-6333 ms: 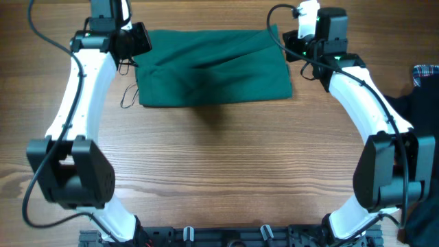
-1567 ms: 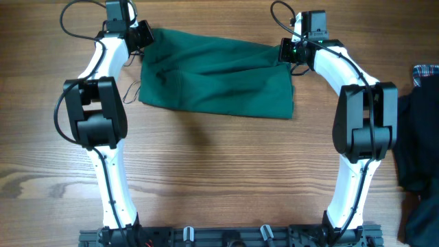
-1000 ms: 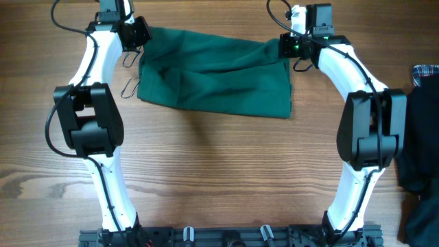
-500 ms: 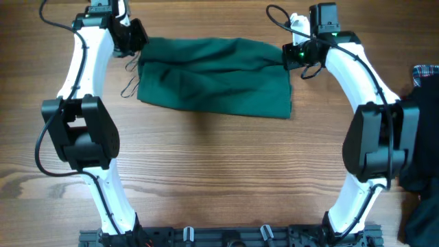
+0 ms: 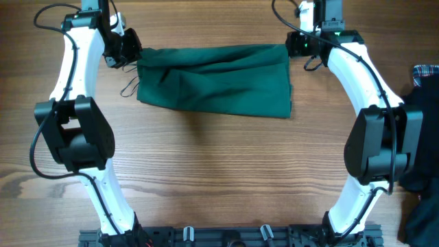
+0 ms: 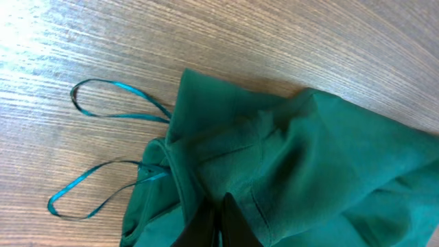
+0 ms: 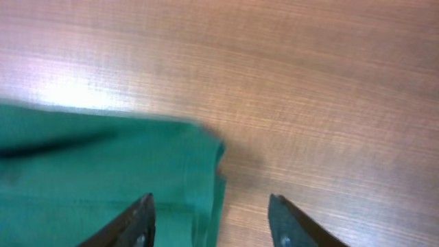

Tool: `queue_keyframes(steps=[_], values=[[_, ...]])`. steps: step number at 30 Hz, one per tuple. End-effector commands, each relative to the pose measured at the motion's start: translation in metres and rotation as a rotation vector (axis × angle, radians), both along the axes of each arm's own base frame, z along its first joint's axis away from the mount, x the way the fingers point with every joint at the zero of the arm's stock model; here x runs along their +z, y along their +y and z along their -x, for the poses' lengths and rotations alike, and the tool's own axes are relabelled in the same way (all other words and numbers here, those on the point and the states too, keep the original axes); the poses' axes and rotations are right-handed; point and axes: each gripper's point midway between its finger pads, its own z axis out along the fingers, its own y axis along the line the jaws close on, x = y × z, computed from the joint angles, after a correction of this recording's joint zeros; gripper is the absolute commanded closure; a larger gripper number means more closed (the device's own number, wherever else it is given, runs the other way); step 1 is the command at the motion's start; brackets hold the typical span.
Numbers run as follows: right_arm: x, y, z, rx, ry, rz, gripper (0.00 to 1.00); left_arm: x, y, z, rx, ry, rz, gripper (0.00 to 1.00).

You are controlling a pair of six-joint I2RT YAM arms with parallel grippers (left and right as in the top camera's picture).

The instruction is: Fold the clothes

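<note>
So the plain dark green soft fabric garment (image 5: 212, 82) is lying across the upper middle of the overhead view, on the brown wood-grain table (image 5: 219, 178). It's a rough rectangle with a few long creases running across it. The lower edge looks pretty straight, and the top left is a bit bunched.

The left gripper (image 5: 127, 49) sits at the upper left corner of the garment. In the left wrist view its two dark fingers (image 6: 206, 226) come up from the bottom centre, pressed together with a fold of the green cloth pinched between them, so it's clamped on the garment. The fabric puckers up around that spot.

Two thin teal cord loops (image 6: 110, 115) trail off the garment's edge onto bare wood in the left half of that view. From above they show as small loops (image 5: 127, 88) just left of the cloth.

The right gripper (image 5: 296, 43) is at the upper right corner of the garment. In the right wrist view its jaws are wide apart. One finger (image 7: 140, 218) is over the green corner at lower left, and the other is over bare wood at lower right. I can't tell if either touches anything.

Over at the far right edge of the overhead there's a black garment (image 5: 417, 137), with a bit of blue-red plaid cloth (image 5: 426, 71) above it, well apart from the green one.
</note>
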Motion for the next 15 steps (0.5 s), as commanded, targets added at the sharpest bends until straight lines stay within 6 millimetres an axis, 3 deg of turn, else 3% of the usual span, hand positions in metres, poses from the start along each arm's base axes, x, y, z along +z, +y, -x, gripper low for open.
queue_keyframes(steps=[1, 4, 7, 15], values=[[-0.006, -0.010, -0.013, -0.091, -0.013, -0.093, 0.45, 0.024, -0.004, -0.002, -0.033, -0.060, 0.011, 0.96], [-0.056, 0.003, -0.014, -0.055, 0.079, -0.200, 0.46, 0.024, -0.003, -0.002, -0.032, -0.061, 0.011, 0.96], [-0.077, 0.014, -0.015, -0.025, 0.105, -0.256, 0.48, 0.024, -0.003, -0.002, -0.032, -0.061, 0.011, 0.96], [-0.062, 0.031, -0.035, -0.024, 0.028, -0.406, 0.50, 0.024, -0.003, -0.003, -0.032, -0.064, 0.010, 0.96]])
